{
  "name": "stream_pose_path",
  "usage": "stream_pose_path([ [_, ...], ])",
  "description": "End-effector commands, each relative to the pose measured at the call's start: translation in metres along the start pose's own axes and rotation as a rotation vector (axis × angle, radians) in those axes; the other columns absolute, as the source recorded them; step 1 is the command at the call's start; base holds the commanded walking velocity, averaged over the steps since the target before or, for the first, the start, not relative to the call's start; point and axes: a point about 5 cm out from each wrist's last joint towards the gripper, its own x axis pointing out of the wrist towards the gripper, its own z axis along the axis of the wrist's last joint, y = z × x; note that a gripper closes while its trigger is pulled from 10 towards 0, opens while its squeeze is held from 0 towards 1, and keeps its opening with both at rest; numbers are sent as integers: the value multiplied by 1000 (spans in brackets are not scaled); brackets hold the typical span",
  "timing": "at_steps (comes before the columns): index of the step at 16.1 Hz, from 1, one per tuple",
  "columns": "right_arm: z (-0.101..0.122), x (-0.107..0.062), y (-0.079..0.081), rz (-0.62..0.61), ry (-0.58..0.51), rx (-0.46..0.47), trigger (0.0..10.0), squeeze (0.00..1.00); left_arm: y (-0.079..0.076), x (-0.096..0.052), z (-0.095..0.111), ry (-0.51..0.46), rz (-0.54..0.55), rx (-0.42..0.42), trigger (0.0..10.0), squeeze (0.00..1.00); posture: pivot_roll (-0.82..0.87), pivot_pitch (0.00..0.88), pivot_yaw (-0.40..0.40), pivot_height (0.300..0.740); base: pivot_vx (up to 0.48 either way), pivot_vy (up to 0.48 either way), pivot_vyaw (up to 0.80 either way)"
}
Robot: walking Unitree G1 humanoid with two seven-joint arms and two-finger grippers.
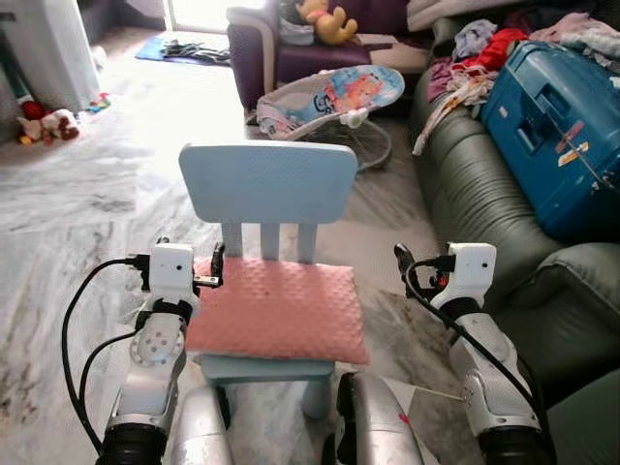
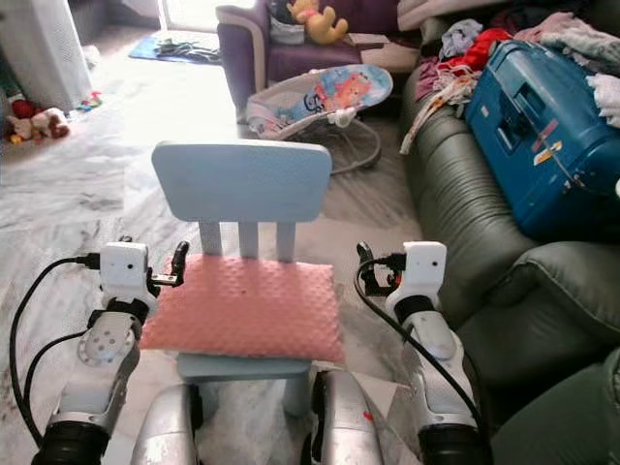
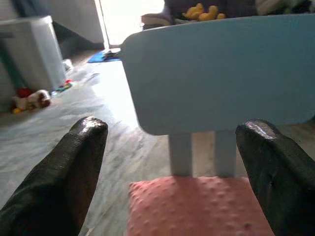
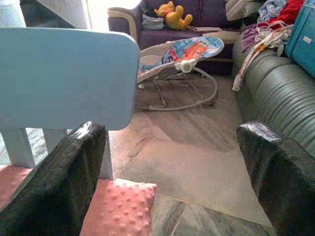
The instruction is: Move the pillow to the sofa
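- Pillow (image 1: 277, 310) lies flat on the seat of the small blue chair (image 1: 267, 184), right in front of me, not lifted yet. It overhangs the seat edge a bit at the sides.
- My left pincer (image 1: 217, 262) sits at the pillow's left edge, near the back corner; both fingers (image 3: 64, 172) are spread wide w/ nothing between them. In the left wrist view the pink corner is low between the fingers.
- My right pincer (image 1: 400, 260) is just off the pillow's right side, apart from it, also spread wide & empty. The right wrist view shows the pillow corner by one finger (image 4: 59, 182), floor beyond.
- Step in hand, as I judge it: get a two-sided hold on the pillow.
- To do it well: bring both pincers in level & together, so the pillow is squeezed evenly from both sides, not dragged off the seat.
- Go low enough to catch the thickness of the cushion, but stay above the seat so I don't clamp the chair.
- It's soft, so expect sag in the middle; pinch deep, not just the seam.
- Lift straight up to clear the chair back before turning.
- Sofa (image 1: 484, 194) is to my right; its far end holds a blue suitcase (image 1: 562, 136) & clothes (image 1: 484, 48), so aim for the bare green cushion nearer me.
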Motion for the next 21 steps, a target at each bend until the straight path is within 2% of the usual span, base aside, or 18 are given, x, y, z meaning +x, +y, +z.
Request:
stream_pose_path([
  [1, 3, -1, -2, 2, -4, 3, 10000, 0, 5, -2, -5, 32, 26, 15, 10000, 0, 24, 0, -82, 571, 0, 0, 0],
  [7, 1, -3, 0, 16, 8, 1, 10000, 0, 6, -7, -9, 58, 38, 41, 10000, 0, 28, 0, -84, 501, 0, 0, 0],
  [9, 6, -3, 6, 56, -24, -45, 10000, 0, 9, -6, -8, 60, 47, 42, 10000, 0, 23, 0, -80, 486, 0, 0, 0],
  [11, 4, -3, 1, 24, -10, -1, 10000, 0, 17, -6, -9, 65, 89, 72, 10000, 0, 22, 0, -78, 486, 0, 0, 0],
  [13, 5, -2, 1, 25, -6, 6, 10000, 0, 23, -5, -12, 83, 110, 87, 10000, 0, 22, 0, -80, 486, 0, 0, 0],
  [21, 4, -3, 2, 53, 8, 16, 10000, 0, 41, -1, -19, 144, 146, 136, 10000, 0, 24, 0, -90, 386, 0, 0, 0],
])
